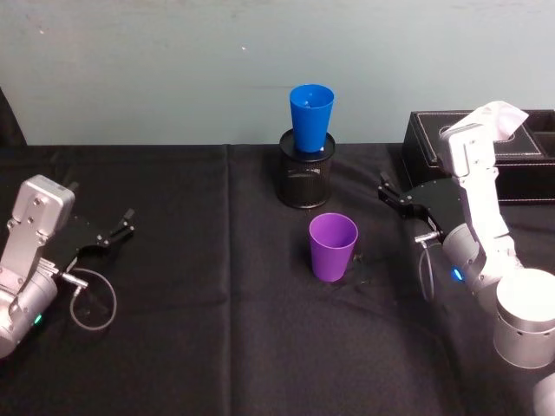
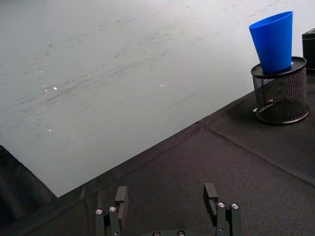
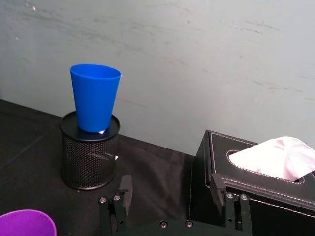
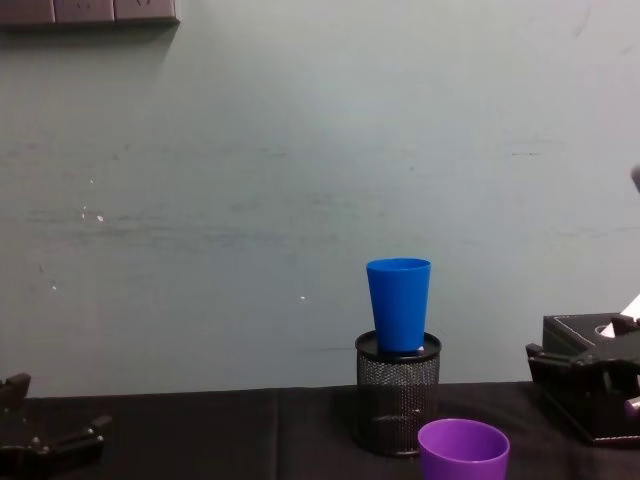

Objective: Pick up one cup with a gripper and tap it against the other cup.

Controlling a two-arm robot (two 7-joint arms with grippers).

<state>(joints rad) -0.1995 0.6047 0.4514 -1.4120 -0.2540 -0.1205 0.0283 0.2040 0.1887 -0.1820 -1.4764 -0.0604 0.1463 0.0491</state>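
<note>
The purple cup [image 1: 333, 247] stands upright on the black cloth near the table's middle; its rim also shows in the right wrist view [image 3: 24, 223] and the chest view [image 4: 463, 450]. Behind it the blue cup [image 1: 311, 117] sits upright on top of a black mesh pen holder [image 1: 306, 178]. My right gripper [image 1: 388, 192] hovers open to the right of the purple cup, apart from it, its fingers [image 3: 125, 189] pointing toward the holder. My left gripper [image 1: 117, 227] rests open at the far left with nothing between its fingers [image 2: 121, 196].
A black tissue box [image 1: 520, 160] with white tissue stands at the back right, just behind the right arm. A grey wall closes off the table's far edge. Black cloth [image 1: 199, 329] lies bare between the left gripper and the cups.
</note>
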